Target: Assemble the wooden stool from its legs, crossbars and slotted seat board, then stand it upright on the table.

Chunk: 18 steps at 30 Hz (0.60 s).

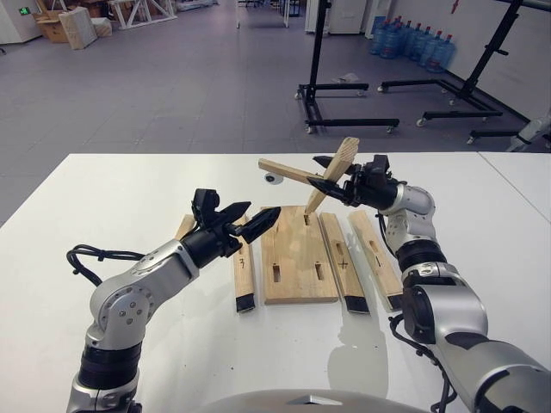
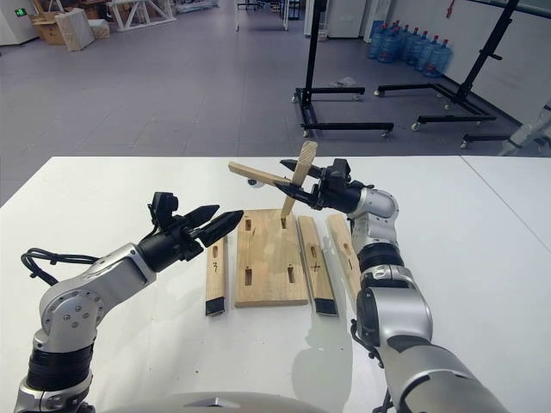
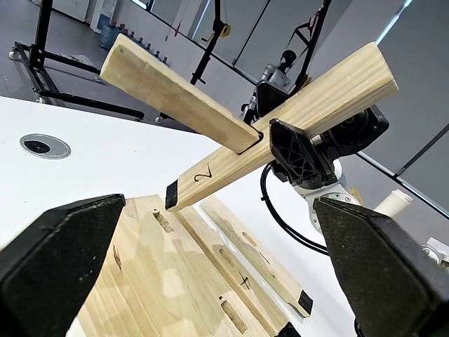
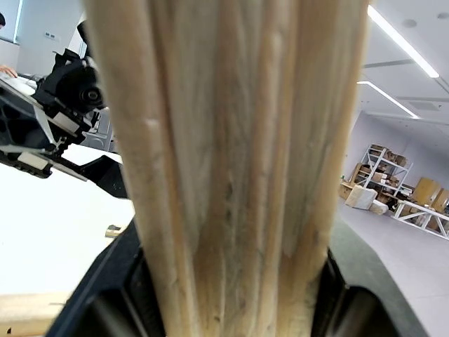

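Observation:
The slotted seat board [image 1: 297,258] lies flat mid-table. One leg [image 1: 244,277] lies to its left and two legs [image 1: 343,262] [image 1: 376,256] to its right. My right gripper [image 1: 337,185] is shut on a tilted leg [image 1: 343,159] marked 2, whose lower end sits at the board's far edge near a slot. A crossbar [image 1: 287,170] sticks out of that leg toward the left. In the left wrist view the leg [image 3: 231,168] and crossbar [image 3: 175,91] hang above the board [image 3: 161,281]. My left gripper [image 1: 263,209] is open and empty, just left of the board's far corner.
Another wooden piece [image 1: 184,226] lies partly hidden under my left gripper. A round cable hole [image 1: 273,179] sits in the table behind the crossbar. Black wheeled stands [image 1: 349,95] are on the floor beyond the table. Bare tabletop spreads to the left and front.

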Each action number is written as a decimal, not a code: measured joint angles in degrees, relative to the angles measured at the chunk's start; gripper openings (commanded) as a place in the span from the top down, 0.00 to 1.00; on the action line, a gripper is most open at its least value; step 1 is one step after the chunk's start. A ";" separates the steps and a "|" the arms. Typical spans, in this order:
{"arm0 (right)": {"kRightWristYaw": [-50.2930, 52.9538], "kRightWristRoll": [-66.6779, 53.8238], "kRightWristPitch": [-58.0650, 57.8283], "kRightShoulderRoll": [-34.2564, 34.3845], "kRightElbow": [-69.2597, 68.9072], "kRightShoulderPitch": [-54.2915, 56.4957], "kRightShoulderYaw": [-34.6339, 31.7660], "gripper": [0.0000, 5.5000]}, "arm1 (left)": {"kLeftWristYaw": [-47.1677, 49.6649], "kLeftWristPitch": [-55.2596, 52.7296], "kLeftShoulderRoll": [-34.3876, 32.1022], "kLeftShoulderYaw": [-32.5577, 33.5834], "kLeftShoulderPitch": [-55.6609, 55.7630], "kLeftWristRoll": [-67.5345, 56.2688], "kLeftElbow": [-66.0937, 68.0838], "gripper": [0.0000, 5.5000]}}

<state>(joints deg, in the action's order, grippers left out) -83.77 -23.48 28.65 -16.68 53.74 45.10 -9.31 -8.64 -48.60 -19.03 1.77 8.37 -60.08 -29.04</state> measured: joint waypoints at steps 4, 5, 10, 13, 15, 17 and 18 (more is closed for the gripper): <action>0.01 0.53 0.72 0.22 1.46 -0.92 0.14 0.63 | 0.00 -0.22 0.00 0.00 -0.14 -0.01 -0.12 0.11; 0.01 0.57 0.87 0.42 1.73 -1.15 0.16 0.63 | 0.00 -0.35 0.00 0.00 -0.28 -0.01 -0.12 0.11; 0.14 0.70 1.51 1.29 1.97 -1.96 0.04 0.63 | 0.00 -0.50 0.00 0.00 -0.64 -0.01 -0.16 0.11; 0.28 0.44 1.56 1.47 1.50 -2.54 -0.18 0.63 | 0.00 -0.51 0.00 0.00 -0.97 -0.01 -0.16 0.11; 0.21 0.22 1.52 1.47 0.81 -3.28 -0.26 0.63 | 0.00 -0.51 0.02 -0.02 -0.99 -0.01 -0.19 0.11; 0.08 -0.02 1.43 1.43 -0.21 -3.91 -0.25 0.63 | 0.02 -0.51 0.13 -0.14 -1.02 0.01 -0.24 0.11; 0.03 -0.04 1.36 1.36 -0.34 -3.96 -0.25 0.63 | 0.02 -0.51 0.24 -0.32 -1.03 0.05 -0.30 0.11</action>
<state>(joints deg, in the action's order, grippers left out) -83.74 -23.53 30.02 -15.32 53.40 41.14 -9.57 -8.61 -49.11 -18.79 1.45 7.34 -60.04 -29.35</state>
